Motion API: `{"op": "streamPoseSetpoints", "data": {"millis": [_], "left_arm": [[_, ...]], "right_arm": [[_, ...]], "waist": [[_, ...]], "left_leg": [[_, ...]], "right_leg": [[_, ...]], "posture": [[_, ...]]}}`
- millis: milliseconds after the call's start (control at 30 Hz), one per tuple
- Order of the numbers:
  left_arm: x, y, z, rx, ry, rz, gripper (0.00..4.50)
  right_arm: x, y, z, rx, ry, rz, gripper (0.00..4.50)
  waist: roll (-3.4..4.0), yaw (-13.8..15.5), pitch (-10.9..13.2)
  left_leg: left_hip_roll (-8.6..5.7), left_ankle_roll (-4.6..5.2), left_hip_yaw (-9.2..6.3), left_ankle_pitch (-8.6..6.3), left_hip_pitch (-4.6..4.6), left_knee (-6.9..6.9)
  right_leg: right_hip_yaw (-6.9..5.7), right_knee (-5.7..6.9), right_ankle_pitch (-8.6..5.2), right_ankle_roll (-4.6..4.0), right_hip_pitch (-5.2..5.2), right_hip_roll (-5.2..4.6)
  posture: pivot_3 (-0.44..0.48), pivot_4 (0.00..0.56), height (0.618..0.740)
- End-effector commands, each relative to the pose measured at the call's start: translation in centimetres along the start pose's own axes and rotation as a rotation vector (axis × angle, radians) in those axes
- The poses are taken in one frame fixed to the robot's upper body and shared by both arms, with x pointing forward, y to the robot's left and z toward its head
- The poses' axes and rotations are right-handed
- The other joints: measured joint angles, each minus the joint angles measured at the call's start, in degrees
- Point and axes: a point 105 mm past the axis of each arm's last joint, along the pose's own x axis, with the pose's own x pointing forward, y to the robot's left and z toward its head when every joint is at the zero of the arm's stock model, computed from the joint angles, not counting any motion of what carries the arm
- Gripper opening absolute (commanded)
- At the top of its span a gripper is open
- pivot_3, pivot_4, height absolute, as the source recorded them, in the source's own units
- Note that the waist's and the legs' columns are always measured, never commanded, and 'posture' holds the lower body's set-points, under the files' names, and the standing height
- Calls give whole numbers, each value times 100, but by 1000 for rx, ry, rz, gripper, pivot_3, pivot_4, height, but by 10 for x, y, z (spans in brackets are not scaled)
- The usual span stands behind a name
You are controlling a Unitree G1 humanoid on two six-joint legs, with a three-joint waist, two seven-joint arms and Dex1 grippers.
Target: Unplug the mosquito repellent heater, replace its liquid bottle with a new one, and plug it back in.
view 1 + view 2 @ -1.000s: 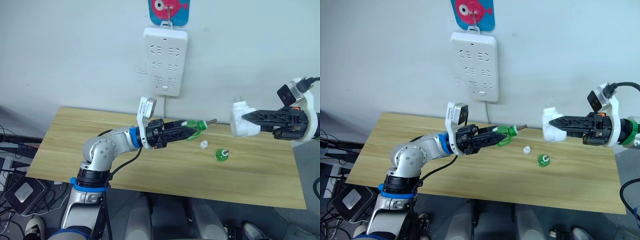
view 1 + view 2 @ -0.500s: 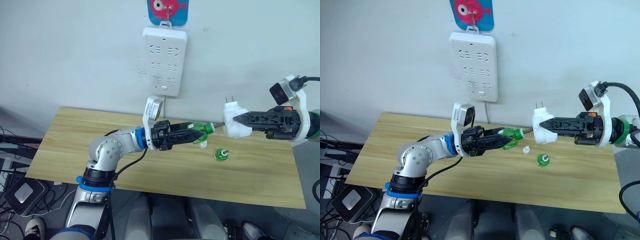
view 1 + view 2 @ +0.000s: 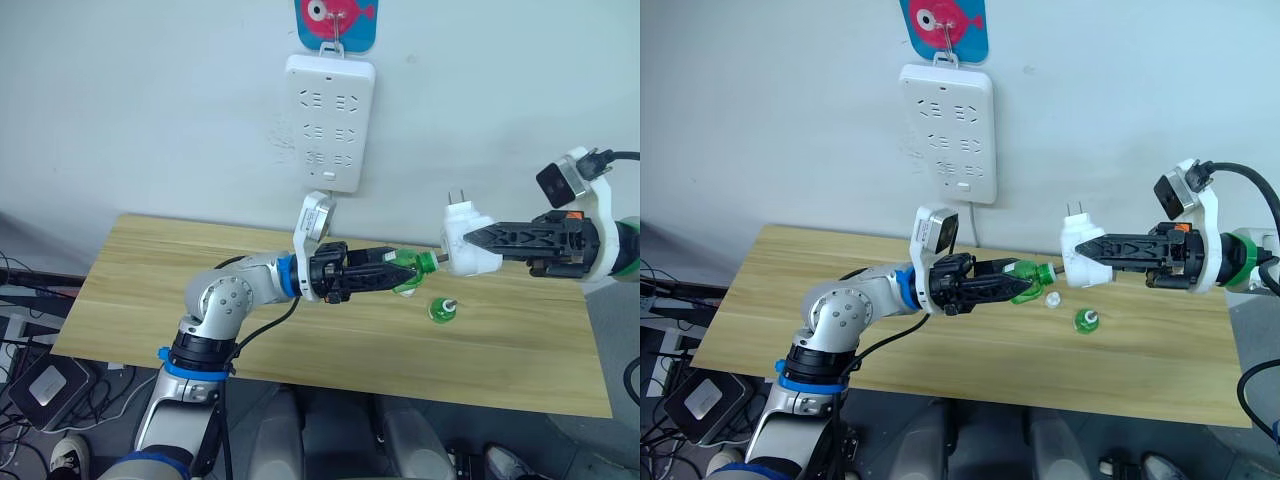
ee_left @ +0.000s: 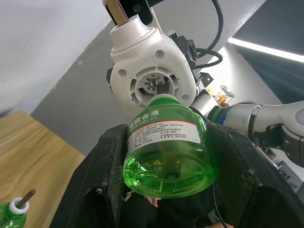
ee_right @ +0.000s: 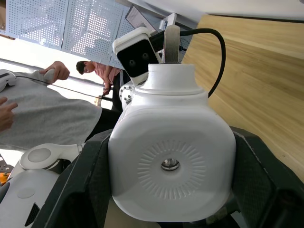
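— Progress so far?

— Unplugged already: mosquito repellent heater off the wall power strip and held in the air over the wooden table, clamped between the fingers of the right gripper, prongs pointing up. Old bottle apparently out, judging by the open socket seen in the left wrist view. New green liquid bottle gripped at its base by the left gripper, fingers closed on it, neck aimed at the heater's underside and a little short of the socket.

— Seated yet?

— Not yet. Neck still a little short of the socket, only the wick's tip at its mouth; no sign of threading home. In the right wrist view, a metal tip in the centre hole of the heater's face.

— Left to do?

— Pushing or screwing the bottle fully in, then carrying the heater back to the power strip and plugging it in.

— Counts?

— One heater. Two green bottles: one in the left gripper, one standing on the table with its wick up, likely the spent one. One small white cap on the table near the standing bottle. One power strip, hanging under a blue-and-pink hook plate, all sockets free. Two grippers, both occupied.
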Motion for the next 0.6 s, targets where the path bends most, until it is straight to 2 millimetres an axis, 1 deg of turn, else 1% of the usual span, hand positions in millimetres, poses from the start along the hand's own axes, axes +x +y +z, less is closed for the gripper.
{"op": "streamPoseSetpoints", "data": {"millis": [33,300,600], "left_arm": [[7,-9,7,49,-13,-49,2248],[3,-2,20,83,-35,-19,2248],[9,-11,10,72,-2,-63,2248]], "right_arm": [[1,16,-3,-39,37,54,2955],[-1,15,-1,-26,32,43,2955],[3,14,0,-38,23,46,2955]], "waist": [[0,3,0],[0,4,0],[0,5,0]], "left_leg": [[0,0,0,0,0,0],[0,0,1,0,1,2],[0,0,0,0,0,1]], "right_leg": [[0,0,0,0,0,0],[1,2,0,0,0,0],[0,2,0,0,0,0]], "posture": [[-84,309,740],[-80,314,740],[-82,321,740]]}}
